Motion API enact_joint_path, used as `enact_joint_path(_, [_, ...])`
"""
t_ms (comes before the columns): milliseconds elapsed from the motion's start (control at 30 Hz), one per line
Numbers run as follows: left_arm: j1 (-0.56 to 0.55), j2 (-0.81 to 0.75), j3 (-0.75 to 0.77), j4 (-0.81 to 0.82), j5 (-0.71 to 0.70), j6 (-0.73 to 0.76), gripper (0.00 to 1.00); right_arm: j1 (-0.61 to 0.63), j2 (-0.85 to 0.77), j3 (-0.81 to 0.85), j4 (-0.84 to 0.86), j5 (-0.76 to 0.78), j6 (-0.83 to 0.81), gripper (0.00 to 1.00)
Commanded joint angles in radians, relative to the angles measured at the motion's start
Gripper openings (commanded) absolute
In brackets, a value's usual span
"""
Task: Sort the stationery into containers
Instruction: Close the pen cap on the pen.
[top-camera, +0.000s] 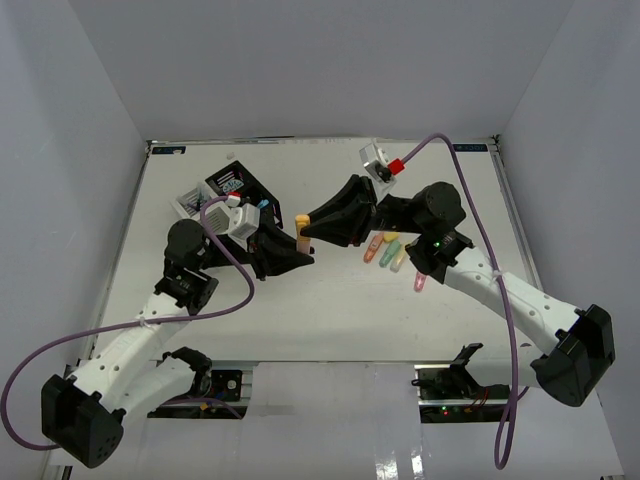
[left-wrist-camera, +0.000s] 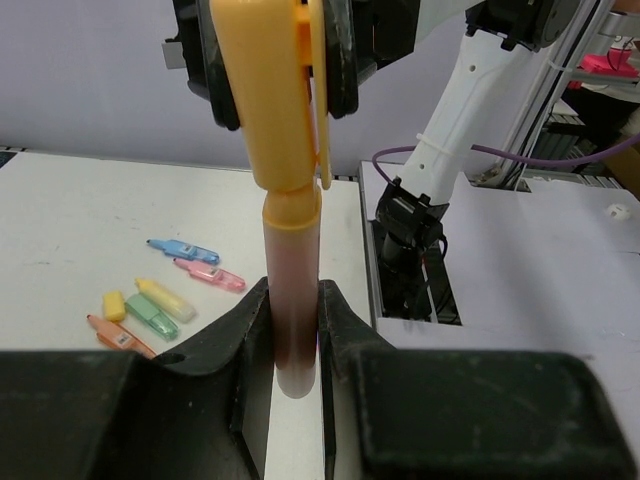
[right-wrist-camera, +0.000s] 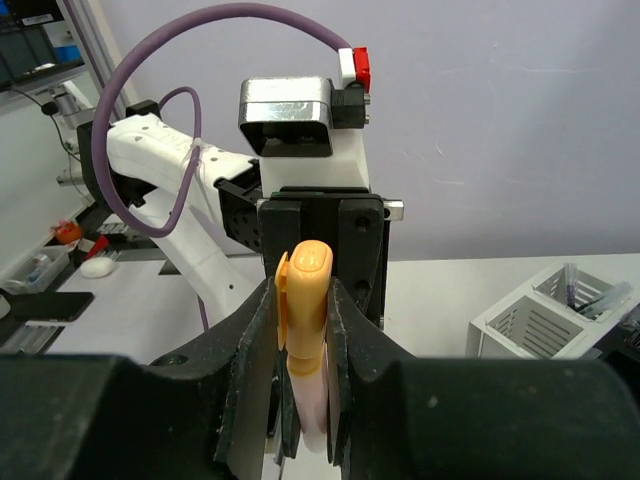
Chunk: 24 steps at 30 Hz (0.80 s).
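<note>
- Orange highlighter (top-camera: 302, 230) held mid-air over the table (top-camera: 330, 320) centre. In top view its long axis runs near–far, cap end twd far edge.
- L gripper (left-wrist-camera: 294, 330) pinched on the barrel, nearer end.
- R gripper (right-wrist-camera: 303, 330) pinched on the cap, from the opp side.
- Black-and-white organiser (top-camera: 228, 188) sits just behind L gripper, twd far-left corner; pens (right-wrist-camera: 572, 283) in a white compartment.
- Loose highlighters (left-wrist-camera: 150, 315) lie right of centre beside R arm, apart from the held one.
- Encl walls (top-camera: 90, 150) hem left, far and right edges; bare tabletop stretches btwn the arms twd near edge.
</note>
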<state>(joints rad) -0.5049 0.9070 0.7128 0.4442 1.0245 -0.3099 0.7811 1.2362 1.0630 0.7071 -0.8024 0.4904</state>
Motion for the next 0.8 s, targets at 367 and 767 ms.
enact_joint_path(367, [0.003,0.000,0.014,0.089,-0.018,-0.032,0.00,0.010,-0.040,-0.054,0.078,0.029,0.022,0.08])
enact_joint_path(767, [0.003,0.093,0.143,0.148,-0.003,-0.055,0.00,0.009,-0.060,-0.057,0.014,0.052,-0.022,0.08])
